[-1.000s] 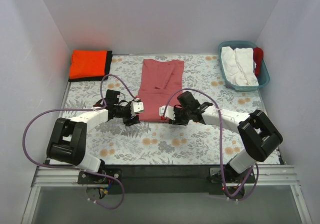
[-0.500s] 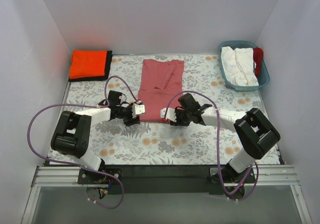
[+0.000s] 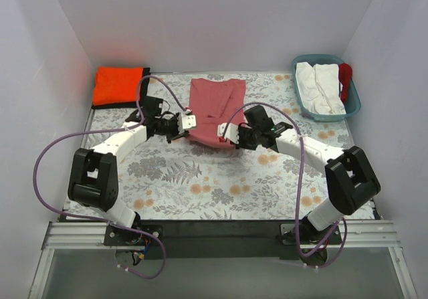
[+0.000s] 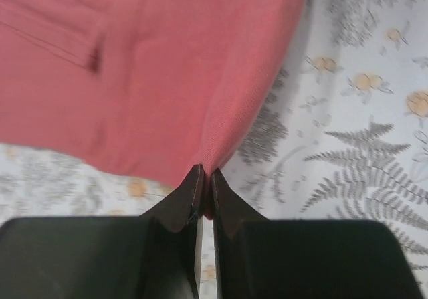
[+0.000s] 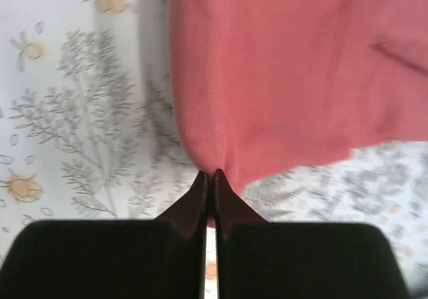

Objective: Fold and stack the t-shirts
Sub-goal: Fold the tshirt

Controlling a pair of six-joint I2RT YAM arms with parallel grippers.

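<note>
Presently the rose-red t-shirt (image 3: 215, 102) is spread at the middle of the table (image 3: 200, 185), its near hem pinched at both corners by the left gripper (image 3: 189, 120) and the right gripper (image 3: 224, 133), each clamped on cloth. The corners are best lifted up, to raise the shirt and lay it out nearer.

Rose-red shirt (image 3: 212, 108); orange one (image 3: 119, 85), maybe black-edged
</note>
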